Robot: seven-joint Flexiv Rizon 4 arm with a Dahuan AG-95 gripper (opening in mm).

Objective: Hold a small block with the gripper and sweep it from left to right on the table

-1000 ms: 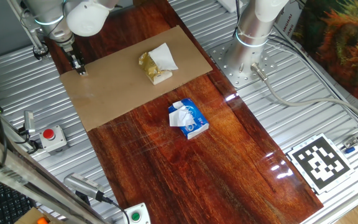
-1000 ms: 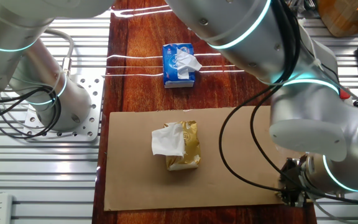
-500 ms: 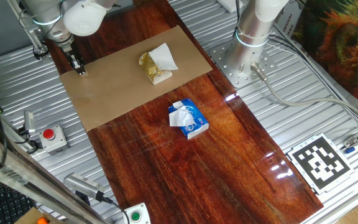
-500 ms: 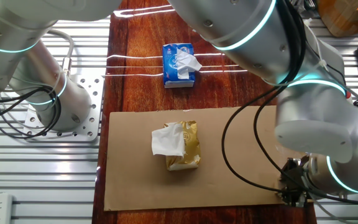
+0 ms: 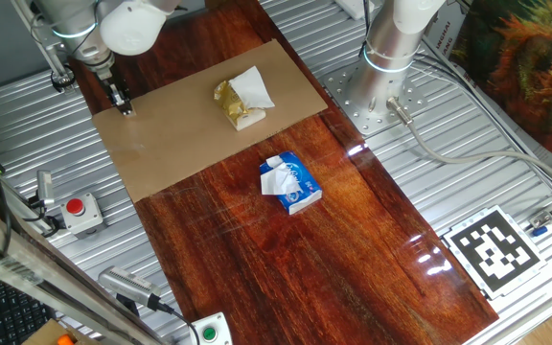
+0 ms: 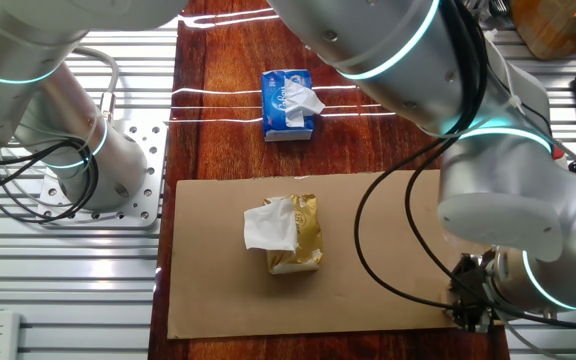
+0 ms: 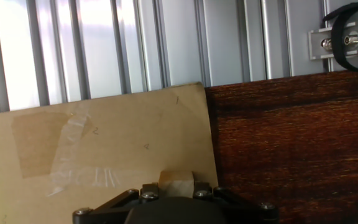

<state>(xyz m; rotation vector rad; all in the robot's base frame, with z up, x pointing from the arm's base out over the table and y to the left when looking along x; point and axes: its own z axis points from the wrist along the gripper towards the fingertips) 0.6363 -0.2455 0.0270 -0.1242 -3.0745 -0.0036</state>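
My gripper (image 5: pixel 123 107) stands at the far left corner of the tan cardboard sheet (image 5: pixel 199 125) on the dark red-brown table (image 5: pixel 286 268), fingertips down at the sheet. In the hand view the small block (image 7: pixel 176 180), a pale tan cube, sits pinched between the black fingers of the gripper (image 7: pixel 176 188), resting on the cardboard (image 7: pixel 104 155) near its edge. In the other fixed view the gripper (image 6: pixel 471 318) is at the sheet's near right corner, mostly in view with cables crossing it, and the block is not visible there.
A yellowish crumpled lump with white paper (image 5: pixel 241 101) lies on the cardboard to the right. A blue-and-white packet (image 5: pixel 290 184) lies on the bare wood. A second arm's column (image 5: pixel 391 48) stands at the back right. Ribbed metal (image 5: pixel 46 134) surrounds the table.
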